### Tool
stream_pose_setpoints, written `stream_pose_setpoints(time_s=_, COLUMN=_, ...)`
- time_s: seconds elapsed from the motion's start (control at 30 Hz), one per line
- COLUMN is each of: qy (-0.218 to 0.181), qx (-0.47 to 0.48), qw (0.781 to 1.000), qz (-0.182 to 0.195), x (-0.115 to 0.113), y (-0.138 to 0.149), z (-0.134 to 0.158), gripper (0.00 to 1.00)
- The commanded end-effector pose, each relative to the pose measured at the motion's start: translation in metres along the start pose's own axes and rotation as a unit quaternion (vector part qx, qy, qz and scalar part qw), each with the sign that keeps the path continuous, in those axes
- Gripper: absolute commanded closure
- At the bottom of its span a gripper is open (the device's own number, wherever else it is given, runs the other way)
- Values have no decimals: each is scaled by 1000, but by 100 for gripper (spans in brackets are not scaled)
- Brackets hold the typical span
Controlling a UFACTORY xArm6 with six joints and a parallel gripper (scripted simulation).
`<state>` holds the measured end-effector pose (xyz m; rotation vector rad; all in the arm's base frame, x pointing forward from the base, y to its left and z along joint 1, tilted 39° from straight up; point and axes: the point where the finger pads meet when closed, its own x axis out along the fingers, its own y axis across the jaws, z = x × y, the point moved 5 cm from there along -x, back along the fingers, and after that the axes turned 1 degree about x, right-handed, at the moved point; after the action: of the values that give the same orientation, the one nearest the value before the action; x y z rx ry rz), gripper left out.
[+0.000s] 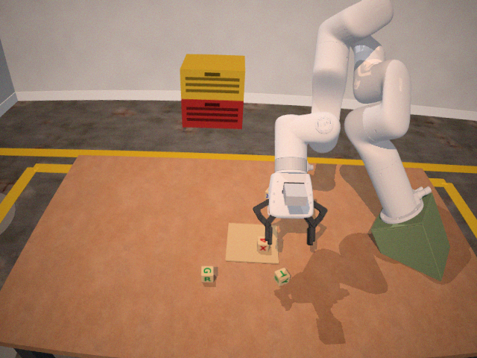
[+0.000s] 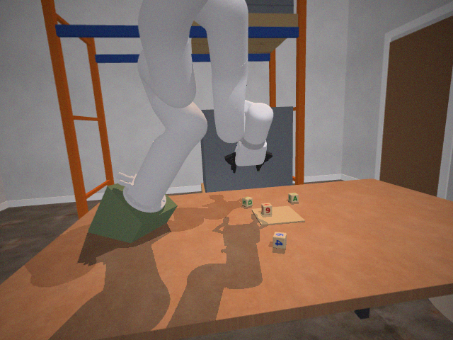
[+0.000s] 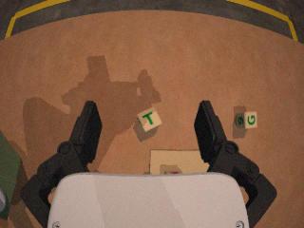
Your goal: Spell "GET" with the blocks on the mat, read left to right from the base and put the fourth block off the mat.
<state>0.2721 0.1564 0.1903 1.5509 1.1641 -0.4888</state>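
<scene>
The tan mat (image 1: 252,243) lies on the table in front of the robot's base. A block with red marks (image 1: 263,245) sits on the mat's half nearer the base; it shows an X on one side and a 9 in the exterior view (image 2: 266,209), and its top is partly hidden by a finger. The G block (image 1: 207,274) and the tilted T block (image 1: 282,276) lie off the mat, past its near edge in the top view. A block with blue marks (image 2: 279,240) lies off the mat past its far edge in the top view. My gripper (image 1: 289,239) (image 2: 248,166) is open and empty, well above the table. In the wrist view the T block (image 3: 148,120) shows far below between the fingers.
The green base pedestal (image 1: 414,239) stands at the table's right. A yellow and red crate (image 1: 212,90) stands on the floor beyond the table. An orange scaffold (image 2: 73,110) and a grey panel stand behind the table in the exterior view.
</scene>
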Motion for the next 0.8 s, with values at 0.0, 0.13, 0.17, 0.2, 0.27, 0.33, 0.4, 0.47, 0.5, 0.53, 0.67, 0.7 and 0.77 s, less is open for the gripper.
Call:
stream_pose_setpoints(time_s=0.0, qy=1, qx=0, qw=1000, qz=1, x=0, y=1, z=-1, gripper=0)
stream_pose_setpoints(time_s=0.13, qy=1, qx=0, qw=1000, qz=1, x=0, y=1, z=-1, gripper=0)
stream_pose_setpoints(time_s=0.17, qy=1, qx=0, qw=1000, qz=1, x=0, y=1, z=-1, gripper=0)
stream_pose_setpoints(time_s=0.2, qy=1, qx=0, qw=1000, qz=1, x=0, y=1, z=-1, gripper=0)
stream_pose_setpoints(time_s=0.27, qy=1, qx=0, qw=1000, qz=1, x=-1, y=13, z=-3, gripper=0)
stream_pose_setpoints(time_s=0.33, qy=1, qx=1, qw=1000, qz=0, x=-2, y=46, z=-9, gripper=0)
stream_pose_setpoints(time_s=0.4, qy=1, qx=1, qw=1000, qz=0, x=-3, y=67, z=-11, gripper=0)
stream_pose_setpoints(time_s=0.47, qy=1, qx=1, qw=1000, qz=0, x=-3, y=69, z=-11, gripper=0)
stream_pose_setpoints(time_s=0.5, qy=1, qx=1, qw=1000, qz=0, x=-3, y=88, z=-11, gripper=0)
stream_pose_setpoints(time_s=0.53, qy=1, qx=1, qw=1000, qz=0, x=-3, y=93, z=-11, gripper=0)
stream_pose_setpoints(time_s=0.67, qy=1, qx=1, qw=1000, qz=0, x=-3, y=118, z=-11, gripper=0)
stream_pose_setpoints(time_s=0.7, qy=1, qx=1, qw=1000, qz=0, x=-3, y=118, z=-11, gripper=0)
stream_pose_setpoints(time_s=0.77, qy=1, qx=1, qw=1000, qz=0, x=-2, y=141, z=-9, gripper=0)
